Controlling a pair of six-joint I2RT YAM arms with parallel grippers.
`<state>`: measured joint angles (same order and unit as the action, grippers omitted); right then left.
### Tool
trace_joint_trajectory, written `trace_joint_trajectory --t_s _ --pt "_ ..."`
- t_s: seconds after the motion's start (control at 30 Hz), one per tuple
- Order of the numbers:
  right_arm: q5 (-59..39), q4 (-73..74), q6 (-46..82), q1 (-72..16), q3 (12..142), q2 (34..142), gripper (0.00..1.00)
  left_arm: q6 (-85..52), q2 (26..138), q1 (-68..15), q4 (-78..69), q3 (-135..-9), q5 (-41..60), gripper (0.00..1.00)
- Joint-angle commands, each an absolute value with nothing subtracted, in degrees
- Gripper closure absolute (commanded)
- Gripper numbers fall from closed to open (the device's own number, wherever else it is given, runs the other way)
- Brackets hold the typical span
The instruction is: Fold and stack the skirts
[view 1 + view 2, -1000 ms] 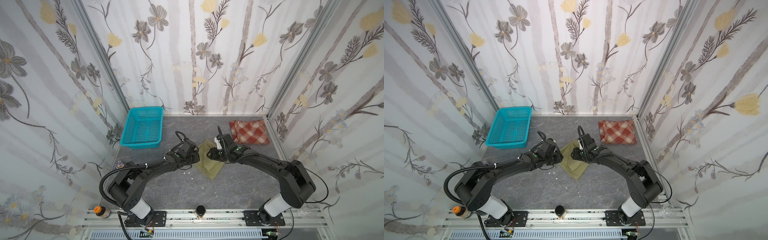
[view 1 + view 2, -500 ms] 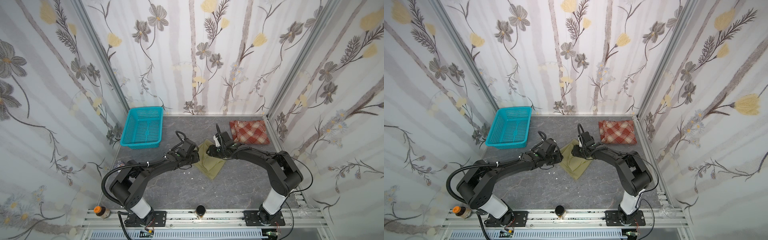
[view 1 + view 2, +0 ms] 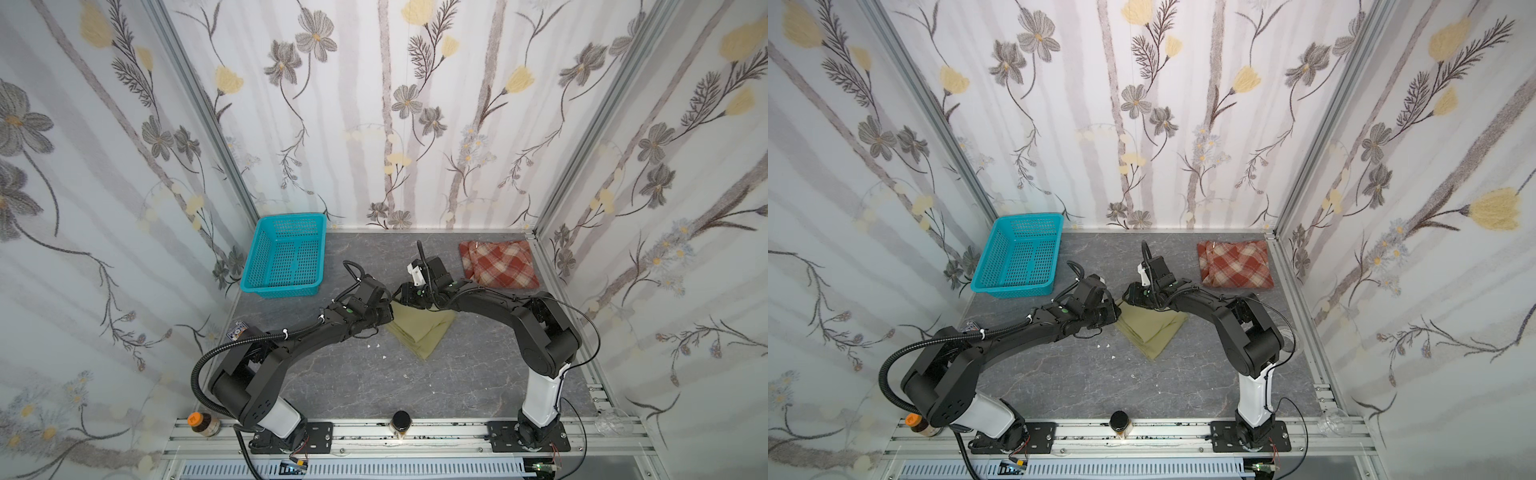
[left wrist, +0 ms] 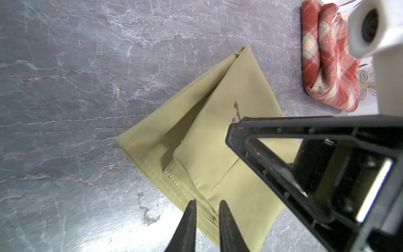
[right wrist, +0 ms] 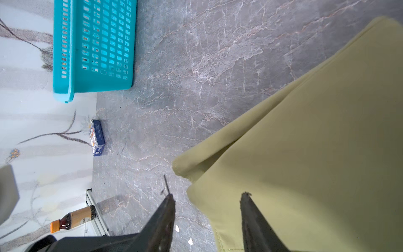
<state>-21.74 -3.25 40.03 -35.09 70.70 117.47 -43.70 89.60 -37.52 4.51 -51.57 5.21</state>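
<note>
My arms are stretching low and inward: left claw (image 4: pixel 207 207) narrowly parted above the olive skirt (image 4: pixel 218 122) hem, right claw (image 5: pixel 207 196) spread astride its edge, plaid skirt (image 3: pixel 498 266) lying beyond the right claw.

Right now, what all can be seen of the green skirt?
The green skirt is plain olive, smooth woven cloth with stitched hems. It lies folded in flat layers on the table, apart from the plaid skirt. The left fingers, narrowly apart, stand over its hem; the open right fingers straddle an edge; contact unclear.
</note>
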Motion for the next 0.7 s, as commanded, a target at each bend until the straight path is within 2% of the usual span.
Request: trace_joint_trajectory --t_s 0.0,0.07,0.2,0.3,0.37,0.67 --pt "-21.1 -0.1 40.2 -34.0 68.5 114.4 0.52 -42.3 92.4 -38.0 3.6 -54.1 5.2 0.78" --pt "-20.0 -0.7 39.4 -32.5 65.9 112.2 0.59 -42.3 94.8 -38.3 3.5 -56.3 5.1 0.79" --pt "-17.1 -3.2 36.7 -29.9 61.0 109.2 0.82 -42.5 100.8 -38.8 2.7 -60.7 6.2 0.79" --pt "-14.8 -3.8 35.5 -28.5 57.7 107.8 0.95 -43.2 105.2 -39.2 2.2 -63.3 7.7 0.81" --pt "-13.6 -4.0 34.8 -28.0 56.0 107.5 1.0 -43.5 107.3 -39.4 2.1 -64.0 7.6 0.81" --pt "-12.2 -2.0 36.2 -28.7 47.8 105.1 1.0 -42.7 114.2 -39.3 2.1 -67.7 8.6 0.82"
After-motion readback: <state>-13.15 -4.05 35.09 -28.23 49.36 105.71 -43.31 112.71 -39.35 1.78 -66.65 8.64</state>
